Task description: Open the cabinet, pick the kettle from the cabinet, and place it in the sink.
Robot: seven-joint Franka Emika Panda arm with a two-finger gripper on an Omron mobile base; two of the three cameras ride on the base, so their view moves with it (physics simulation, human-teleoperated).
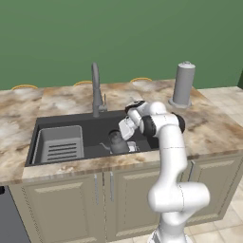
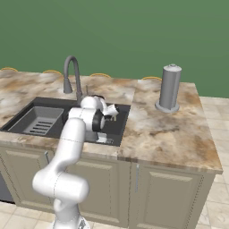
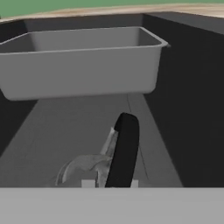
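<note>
While the arm is reaching down over the counter edge, the gripper is hanging low inside the sink, right above the kettle. Up close in the hand view, the kettle's black arched handle is running straight up between where the finger tips should be, with the grey body curving away underneath, but honestly I can't tell whether the jaws are pinching that handle or have let go of it, since the tips themselves aren't really showing. The kettle is sitting on the sink floor, in the right part of the basin. Just beyond it, the grey dish rack insert is taking up the left part of the basin. Further back, the tall faucet is standing on the marble counter behind the sink. Off to the right, a light-grey canister is standing upright on the counter, well apart from the sink, with the green wall behind everything.
</note>
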